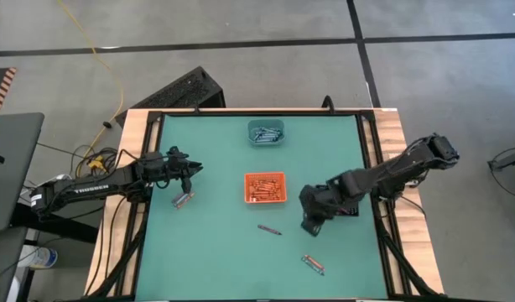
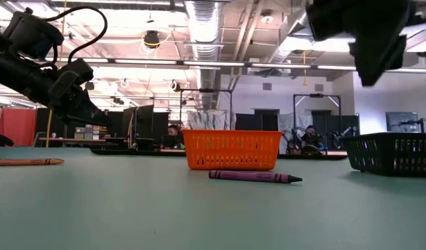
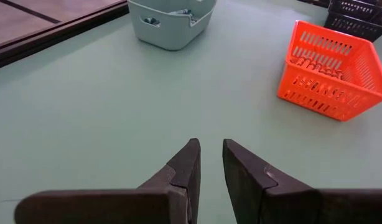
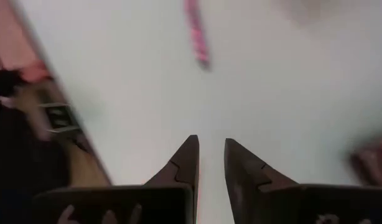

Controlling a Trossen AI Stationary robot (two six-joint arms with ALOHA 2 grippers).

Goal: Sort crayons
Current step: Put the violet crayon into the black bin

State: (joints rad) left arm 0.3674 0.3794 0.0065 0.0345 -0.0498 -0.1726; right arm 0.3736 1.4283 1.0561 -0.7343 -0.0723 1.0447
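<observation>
Crayons lie loose on the green table: a purple one (image 1: 269,229) (image 2: 254,177) near the middle, two at the left, and two near the front. More crayons fill the orange tray (image 1: 265,188) and the teal tray (image 1: 266,132). My left gripper (image 1: 186,174) (image 3: 211,149) hovers at the table's left, just beyond the left crayons, slightly open with nothing between its fingers. My right gripper (image 1: 312,225) (image 4: 209,149) hangs above the table to the right of the purple crayon, pointing steeply down, slightly open and holding nothing.
A black mesh tray (image 2: 393,153) stands at the table's right, under my right arm. The orange tray (image 2: 232,149) sits in the middle and the teal tray (image 3: 172,22) at the far edge. A raised dark frame (image 1: 153,193) borders the table.
</observation>
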